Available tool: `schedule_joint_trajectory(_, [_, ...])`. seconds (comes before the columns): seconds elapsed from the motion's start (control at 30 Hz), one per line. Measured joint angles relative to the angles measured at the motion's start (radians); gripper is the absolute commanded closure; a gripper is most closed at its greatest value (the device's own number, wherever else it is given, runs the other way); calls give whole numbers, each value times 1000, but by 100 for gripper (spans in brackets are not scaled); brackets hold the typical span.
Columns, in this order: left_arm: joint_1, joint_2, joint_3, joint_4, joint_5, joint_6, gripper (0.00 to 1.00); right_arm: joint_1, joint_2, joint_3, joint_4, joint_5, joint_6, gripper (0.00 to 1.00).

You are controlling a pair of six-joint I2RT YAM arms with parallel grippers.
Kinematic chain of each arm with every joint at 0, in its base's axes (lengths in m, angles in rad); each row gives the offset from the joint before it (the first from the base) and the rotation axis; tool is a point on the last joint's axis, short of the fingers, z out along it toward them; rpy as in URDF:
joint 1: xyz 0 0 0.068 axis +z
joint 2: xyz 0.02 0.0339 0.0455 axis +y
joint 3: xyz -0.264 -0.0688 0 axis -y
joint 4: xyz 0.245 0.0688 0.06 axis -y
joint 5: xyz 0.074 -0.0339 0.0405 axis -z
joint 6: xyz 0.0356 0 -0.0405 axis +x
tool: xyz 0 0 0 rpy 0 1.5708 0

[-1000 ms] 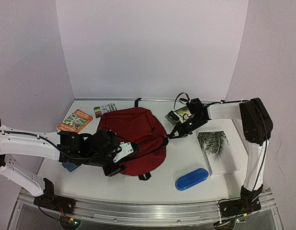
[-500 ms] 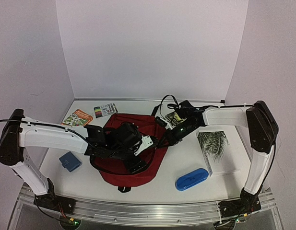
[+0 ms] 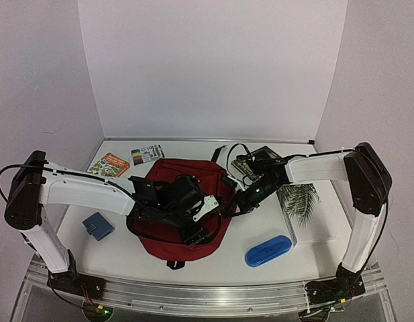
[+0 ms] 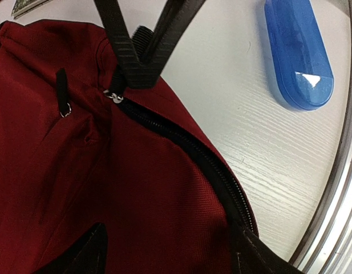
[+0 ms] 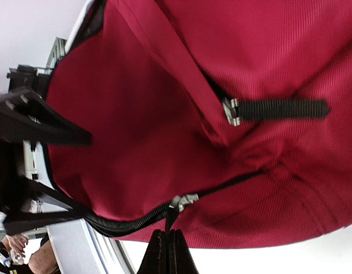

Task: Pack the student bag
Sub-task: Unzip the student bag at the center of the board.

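Right wrist view shows the right claw (image 5: 167, 251) clenched on the black zip pull (image 5: 171, 220) that hangs from the metal slider (image 5: 182, 201) on the edge of the student bag (image 5: 164, 103). The bag lies flat in the middle of the counter (image 3: 274, 228). Its black straps (image 4: 136, 45) trail towards the far right, and a blue case (image 3: 268, 249) lies apart from it on the near right.

The left claw (image 3: 201, 220) hangs over the near-right part of the bag, released and grasping nothing, with red cloth showing between its spread fingers (image 4: 84, 251). Whether the tips press on the cloth cannot be told.

The step in hand looks like running the slider along the zip (image 4: 187, 148) to open the bag. To do it well, the left claw should pin or pinch the cloth close beside the track, behind the slider, so the soft bag does not drag across the counter. The right claw should draw low and along the curve of the teeth, not upward, turning with the bend. A pull across the track would likely jam the slider or tug the thin tab free.
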Motion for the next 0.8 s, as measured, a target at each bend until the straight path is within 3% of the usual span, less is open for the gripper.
schedule_joint_trajectory(0.3, [2,-69,1,-21,53,-30,10,0,0,-62,-4,23,-53,100])
schedule_joint_trajectory(0.47, [-15,16,62,-64,81,-46,17,0,0,-68,-2,23,-66,100])
schedule_joint_trajectory(0.6, [-26,106,108,-93,76,-48,37,0,0,-74,-4,26,-76,100])
schedule_joint_trajectory(0.8, [-27,148,123,-154,59,-44,91,0,0,-77,-17,82,-109,100])
